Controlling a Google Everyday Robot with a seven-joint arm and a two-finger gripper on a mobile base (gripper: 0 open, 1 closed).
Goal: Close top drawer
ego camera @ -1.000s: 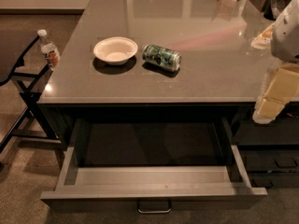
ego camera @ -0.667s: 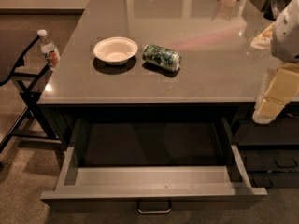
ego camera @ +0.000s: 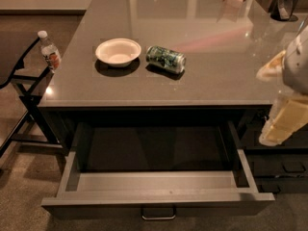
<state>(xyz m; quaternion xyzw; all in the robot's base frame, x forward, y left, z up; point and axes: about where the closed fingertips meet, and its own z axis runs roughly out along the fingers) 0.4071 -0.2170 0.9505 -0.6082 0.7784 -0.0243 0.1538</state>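
Closing has not begun: the top drawer (ego camera: 159, 198) stands pulled far out beneath the table (ego camera: 216, 66), and the hand (ego camera: 281, 124) hangs off to the right (whether apart or together, I cannot tell), well clear of the handle (ego camera: 158, 213)

The arm (ego camera: 294, 66) hangs at the right edge, its hand (ego camera: 281, 124) seemingly pointing down, cream-coloured and blurred.

Dim, warm light. You get overhead glare patches on far countertop (ego camera: 202, 28). Bowl (ego camera: 118, 52) and can (ego camera: 166, 59) throw short shadows toward you. Top drawer (ego camera: 96, 204) cavity near black. Gripper (ego camera: 284, 124) at right edge, pale, overlit.
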